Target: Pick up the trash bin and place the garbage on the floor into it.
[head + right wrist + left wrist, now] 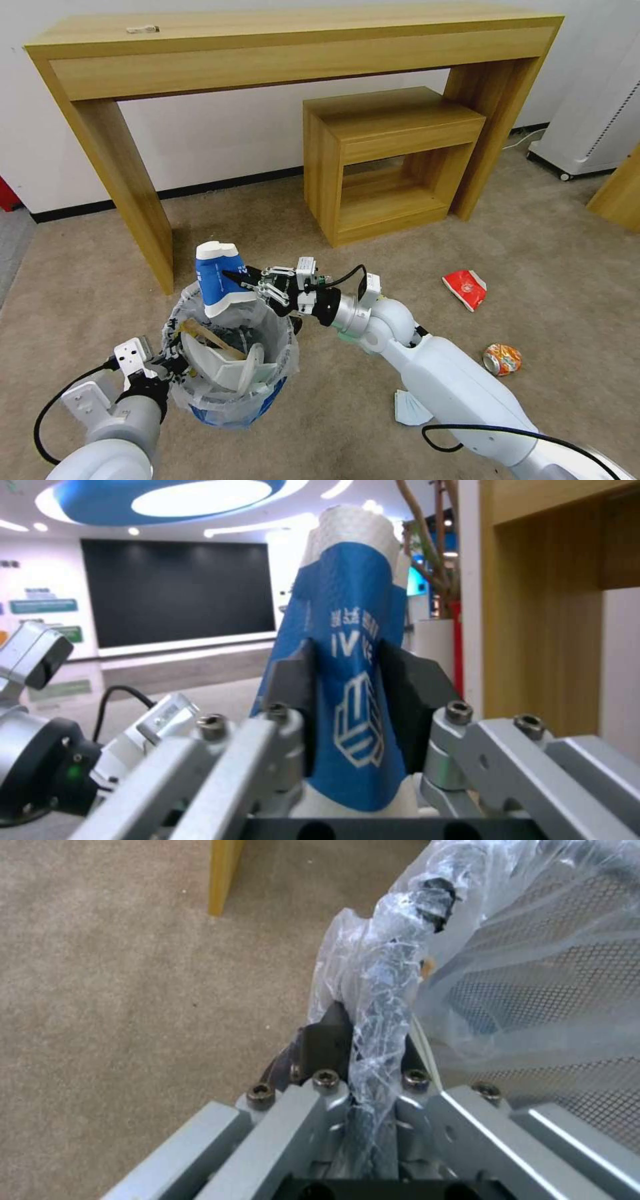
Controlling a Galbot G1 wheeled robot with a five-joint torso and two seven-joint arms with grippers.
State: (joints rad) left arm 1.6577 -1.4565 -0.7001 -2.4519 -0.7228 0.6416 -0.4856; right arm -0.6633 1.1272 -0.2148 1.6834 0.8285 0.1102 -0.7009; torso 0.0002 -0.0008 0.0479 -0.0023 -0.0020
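The blue trash bin point(233, 404) with its whitish bag liner hangs off the floor, my left gripper point(168, 365) shut on its rim point(380, 1005). Inside lie a white slipper point(223, 368) and a wooden stick point(207, 335). My right gripper point(241, 280) is starting to open on a squashed blue-white cup point(217, 275), held just above the bin's far rim; the pads point(408, 700) still touch the cup point(347, 680). On the beige carpet point(413, 267) to my right lie a red snack wrapper point(465, 288), an orange can point(501, 359) and a pale-blue mask point(411, 408).
A tall wooden console table point(200, 53) stands against the wall, its left leg point(133, 200) just behind the bin. A low wooden open box table point(380, 160) sits under it on the right. A white appliance point(600, 113) is at far right.
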